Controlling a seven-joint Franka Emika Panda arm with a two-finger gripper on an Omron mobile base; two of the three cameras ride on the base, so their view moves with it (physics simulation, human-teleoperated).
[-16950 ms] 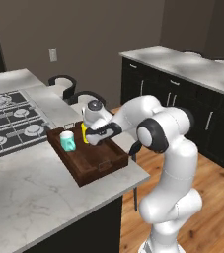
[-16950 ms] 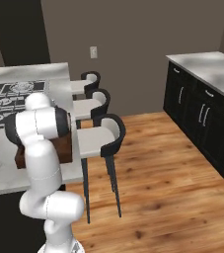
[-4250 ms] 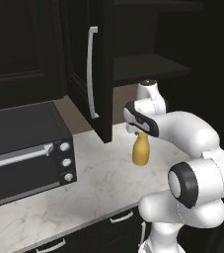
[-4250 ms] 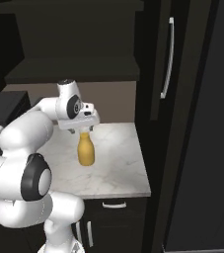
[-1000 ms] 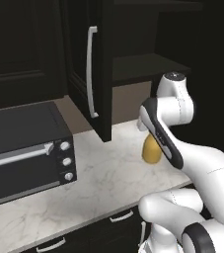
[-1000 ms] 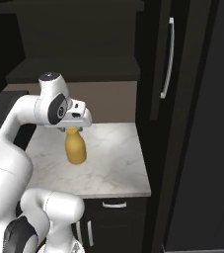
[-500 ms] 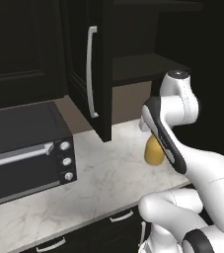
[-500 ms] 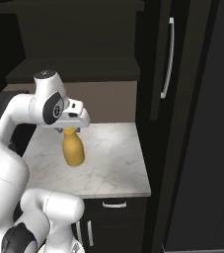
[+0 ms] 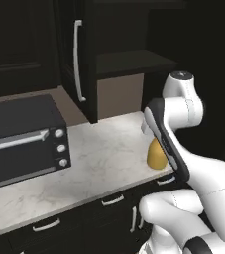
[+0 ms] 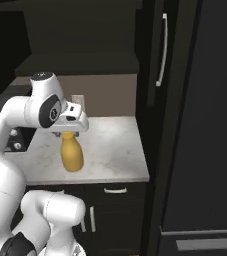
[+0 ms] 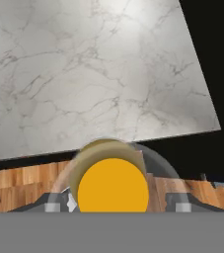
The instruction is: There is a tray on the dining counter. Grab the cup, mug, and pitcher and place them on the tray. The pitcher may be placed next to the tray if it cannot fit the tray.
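**Gripper at the neck of the pitcher over the marble worktop**

The amber pitcher (image 10: 72, 154) is hanging upright near the front edge of the marble worktop (image 10: 112, 150), with the gripper (image 10: 69, 133) sitting right at its narrow neck. In the right base view the white hand is covering the top of the neck, and the rounded body is showing below it. From the left base view the pitcher (image 9: 156, 155) is showing partly behind the white arm, close to the worktop's front corner. Whether its base is resting on the marble or lifted just off it is hard to tell from these angles.

In the hand view the camera is looking straight down onto the pitcher (image 11: 113, 190), its round orange top sitting between the two finger tips (image 11: 55, 205), which are standing wide on either side of it. The gripper seems to be pinching the neck, spread fairly wide around it.

A black toaster oven (image 9: 22, 139) is standing on the left part of the worktop, well apart from the pitcher. Dark cabinets (image 10: 157, 55) are rising behind and beside the worktop.
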